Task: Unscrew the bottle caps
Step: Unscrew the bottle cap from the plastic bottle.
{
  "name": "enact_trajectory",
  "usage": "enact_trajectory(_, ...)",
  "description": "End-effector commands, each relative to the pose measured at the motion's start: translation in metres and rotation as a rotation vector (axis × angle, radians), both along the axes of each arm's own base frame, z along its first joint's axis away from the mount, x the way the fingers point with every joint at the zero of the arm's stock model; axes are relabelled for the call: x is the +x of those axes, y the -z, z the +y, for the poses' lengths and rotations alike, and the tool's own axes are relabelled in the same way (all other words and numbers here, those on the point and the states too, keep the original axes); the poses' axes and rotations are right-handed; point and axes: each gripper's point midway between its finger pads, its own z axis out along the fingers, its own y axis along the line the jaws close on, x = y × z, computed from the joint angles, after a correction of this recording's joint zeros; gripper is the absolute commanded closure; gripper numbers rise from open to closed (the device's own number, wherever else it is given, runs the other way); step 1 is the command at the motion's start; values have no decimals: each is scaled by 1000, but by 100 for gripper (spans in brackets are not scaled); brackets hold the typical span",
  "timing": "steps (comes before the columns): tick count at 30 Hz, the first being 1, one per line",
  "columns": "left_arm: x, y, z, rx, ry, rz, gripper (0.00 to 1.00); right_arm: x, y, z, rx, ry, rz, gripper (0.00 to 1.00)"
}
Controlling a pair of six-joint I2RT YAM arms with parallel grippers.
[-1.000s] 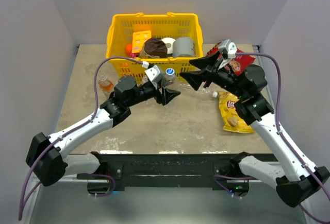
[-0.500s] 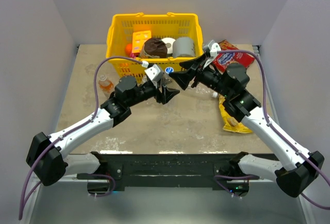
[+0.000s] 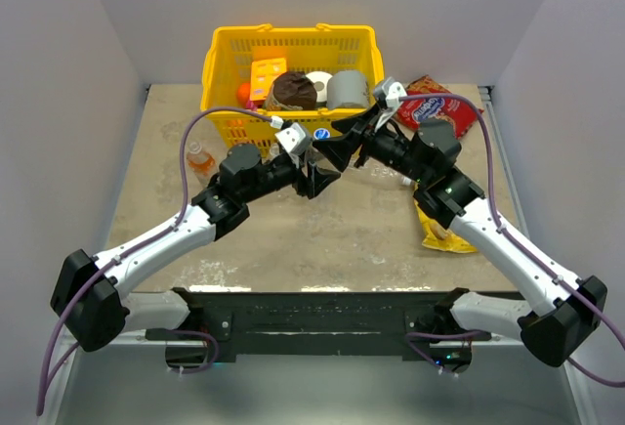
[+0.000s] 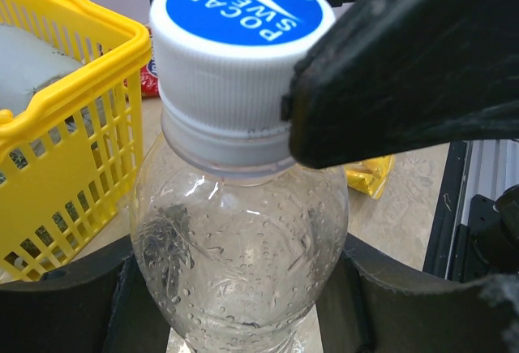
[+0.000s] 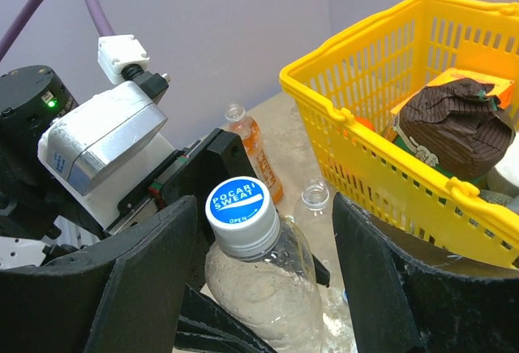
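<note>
We note right gripper [image 5: 261, 211] moved left, jaws spread astride bottle cap [image 4: 242, 12], left gripper [image 3: 316, 179] pinching clear bottle [image 4: 242, 239].

bottle [image 4: 239, 239] base cut off, basket [image 4: 81, 97] cropped

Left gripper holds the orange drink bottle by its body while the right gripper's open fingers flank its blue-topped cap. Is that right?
Not quite. The left wrist view shows the left gripper holding a clear bottle, not the orange drink bottle, which stands apart, unheld. The rest is right: the open fingers of the right gripper flank its blue-topped cap.
</note>
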Motion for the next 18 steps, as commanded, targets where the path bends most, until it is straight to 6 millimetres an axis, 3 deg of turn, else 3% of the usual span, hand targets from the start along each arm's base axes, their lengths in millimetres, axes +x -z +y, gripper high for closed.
enact_trajectory(1, 2, -12, -2, -16, -1, -41, 60, -5, -28, 2, 28, -17, -73, 31)
enact_trajectory(7, 2, -12, -2, -15, 1, -44, 60, -5, -24, 6, 8, -40, -66, 44)
enact_trajectory(11, 0, -13, -3, -13, 10, -49, 60, -8, -22, 10, 0, -67, -67, 69)
enact_trajectory(18, -5, -18, -4, -15, 39, -70, 60, -22, -17, 20, -27, -181, -61, 94)
